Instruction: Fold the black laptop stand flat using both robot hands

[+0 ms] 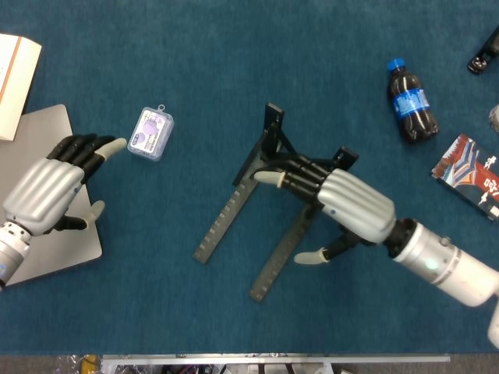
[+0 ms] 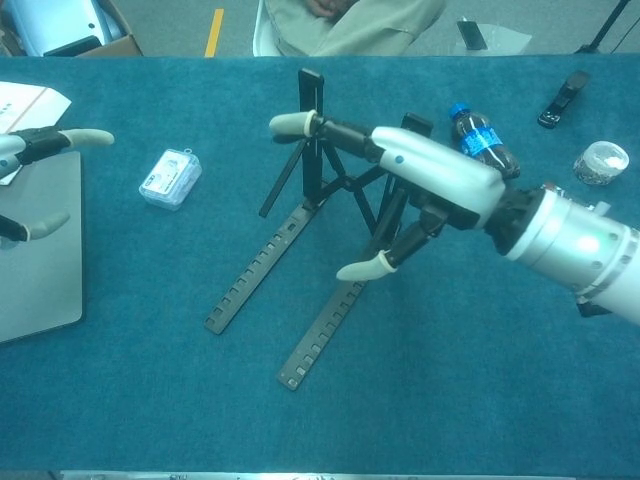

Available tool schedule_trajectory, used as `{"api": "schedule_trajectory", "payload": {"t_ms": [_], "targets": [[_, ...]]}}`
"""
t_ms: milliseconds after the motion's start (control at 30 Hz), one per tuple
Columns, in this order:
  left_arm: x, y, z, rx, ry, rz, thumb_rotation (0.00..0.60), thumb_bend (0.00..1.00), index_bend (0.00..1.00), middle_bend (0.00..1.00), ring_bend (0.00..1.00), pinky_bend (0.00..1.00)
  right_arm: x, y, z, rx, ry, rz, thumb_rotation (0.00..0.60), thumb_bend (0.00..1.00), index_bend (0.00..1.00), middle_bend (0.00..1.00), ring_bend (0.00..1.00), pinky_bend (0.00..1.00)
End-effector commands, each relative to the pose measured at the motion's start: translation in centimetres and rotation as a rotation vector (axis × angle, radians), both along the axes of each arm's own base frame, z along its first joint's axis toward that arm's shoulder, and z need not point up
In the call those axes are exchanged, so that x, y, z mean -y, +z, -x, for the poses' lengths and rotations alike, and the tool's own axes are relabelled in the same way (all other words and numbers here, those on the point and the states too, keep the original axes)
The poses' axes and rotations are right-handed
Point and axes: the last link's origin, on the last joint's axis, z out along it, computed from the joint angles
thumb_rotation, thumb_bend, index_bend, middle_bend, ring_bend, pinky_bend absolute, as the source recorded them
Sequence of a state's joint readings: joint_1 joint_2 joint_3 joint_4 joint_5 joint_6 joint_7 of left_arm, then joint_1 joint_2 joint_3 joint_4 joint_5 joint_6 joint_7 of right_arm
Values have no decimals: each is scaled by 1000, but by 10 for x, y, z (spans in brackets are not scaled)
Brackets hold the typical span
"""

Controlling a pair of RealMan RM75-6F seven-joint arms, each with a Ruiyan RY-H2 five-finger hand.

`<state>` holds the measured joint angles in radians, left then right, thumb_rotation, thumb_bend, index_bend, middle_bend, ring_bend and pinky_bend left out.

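Stand [image 1: 269, 195] sitting mid-worktop, uprights raised. Your right hand [image 1: 343, 204] is reaching across it, fingers [image 2: 330, 131] spread, holding nothing. Left hand [image 1: 47, 187] idling open near left edge; you're needing it opposite to press frame flat.

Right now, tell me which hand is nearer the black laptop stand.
Right. The right hand reaches over the laptop stand; the left hand hovers far off by the laptop.

one stand [image 1: 265, 199], one bottle [image 1: 411, 101], perhaps one laptop [image 1: 43, 195]

A closed laptop [image 1: 35, 187], small plastic case [image 1: 150, 133] and cola bottle [image 1: 411, 101] lie well apart.
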<state>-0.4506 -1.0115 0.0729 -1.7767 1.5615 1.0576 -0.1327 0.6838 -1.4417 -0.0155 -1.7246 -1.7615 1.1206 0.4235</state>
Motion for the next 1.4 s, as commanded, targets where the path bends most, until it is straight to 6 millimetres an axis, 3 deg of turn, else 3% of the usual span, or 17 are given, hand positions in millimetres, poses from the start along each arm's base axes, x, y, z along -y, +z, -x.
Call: {"api": "schedule_trajectory", "payload": {"t_ms": [33,400,900,1400], "targets": [[0,0,0,2,0,-1,600,409,17,60,0,39,6,-11,-5,3,-22,-60,600,0,0,103,0,6],[2,2,2,-1,6,-5,600,409,17,60,0,39,24,-53,-21,6,-81,-195,600,2,0,103,0,6],[6,7,5,1,8,-11,600,409,17,60,0,39,41,-100,-36,-2,-124,-239,600,6,0,103,0,6],[9,9,9,10,9,-15,600,409,17,60,0,39,50,-116,-23,-62,-183,-194,600,7,0,103,0,6]]}}
